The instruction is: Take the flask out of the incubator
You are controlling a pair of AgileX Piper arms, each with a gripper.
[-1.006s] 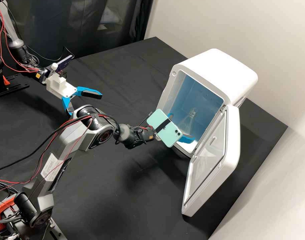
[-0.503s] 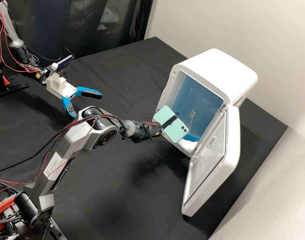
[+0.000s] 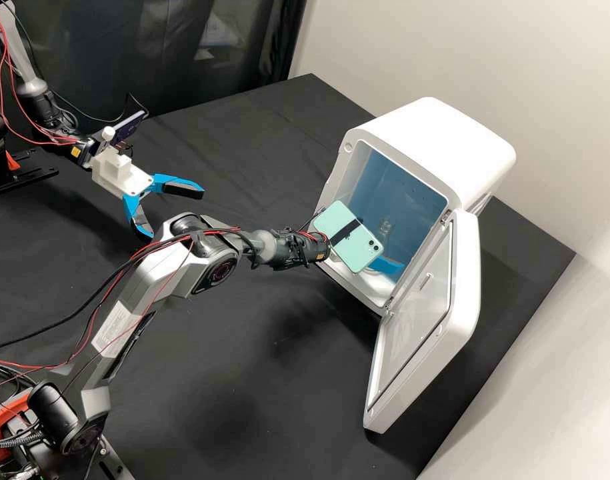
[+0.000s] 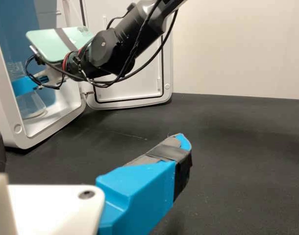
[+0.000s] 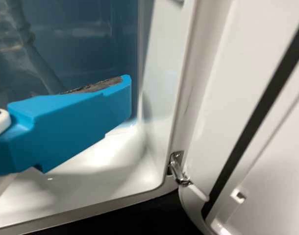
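**Flask inside the open incubator, right claw reaching in**

High view: the white box-shaped incubator with a blue interior [image 3: 445, 143] stands on the black table [image 3: 265, 373], its door [image 3: 418, 320] swung open. The clear glass conical flask [image 3: 386, 229] sits inside. The right claw [image 3: 385, 264] is within the opening, near the flask; its grip cannot be told. The left claw [image 3: 170, 208] hangs well apart from the incubator, released and empty.

Left wrist view: the flask rests on the incubator's floor.

Right wrist view: the flask lies deeper inside the incubator.

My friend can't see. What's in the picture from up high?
The right gripper is inside the open white incubator, near a clear flask standing in it. The left gripper hangs open above the black bench, well away from the incubator.
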